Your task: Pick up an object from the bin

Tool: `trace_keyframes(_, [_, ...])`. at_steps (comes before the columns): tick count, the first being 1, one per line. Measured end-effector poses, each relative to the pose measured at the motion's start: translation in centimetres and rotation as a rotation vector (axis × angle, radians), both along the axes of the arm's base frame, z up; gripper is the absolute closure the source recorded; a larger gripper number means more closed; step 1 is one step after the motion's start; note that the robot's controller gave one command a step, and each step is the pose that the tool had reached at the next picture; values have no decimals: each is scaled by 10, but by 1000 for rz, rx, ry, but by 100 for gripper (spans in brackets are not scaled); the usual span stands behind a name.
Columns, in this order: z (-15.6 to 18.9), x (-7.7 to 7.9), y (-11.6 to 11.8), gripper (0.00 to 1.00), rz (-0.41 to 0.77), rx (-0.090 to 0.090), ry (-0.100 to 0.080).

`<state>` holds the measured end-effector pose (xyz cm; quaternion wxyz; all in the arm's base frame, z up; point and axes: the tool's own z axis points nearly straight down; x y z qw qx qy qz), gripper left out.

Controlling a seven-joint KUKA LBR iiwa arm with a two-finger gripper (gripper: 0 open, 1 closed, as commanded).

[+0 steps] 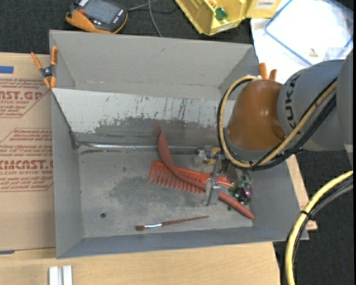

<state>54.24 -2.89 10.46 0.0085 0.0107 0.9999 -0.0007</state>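
Note:
My gripper is low in the right half of the bin, under the orange wrist cover. It stands at the right end of a red-orange comb, across which a curved red tool rises toward the back wall. Whether it touches the comb I cannot tell. Just right of the gripper lies a red-handled tool, partly hidden by the wrist. A thin paintbrush with a red shaft lies along the front of the bin floor, apart from the gripper.
The arm and its looping cables cover the bin's right wall and corner. The bin's sloped walls rise steeply at the back and left. The left half of the floor is bare grey metal.

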Motion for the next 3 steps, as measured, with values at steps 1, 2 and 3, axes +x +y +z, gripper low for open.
trace_keyframes(1, [-31, 12, -32, 0, 48, -1, 15])
trace_keyframes(2, [-34, 10, -8, 0, -32, 2, -1])
trace_keyframes(3, [-32, 12, -28, 100, 39, 2, 15])
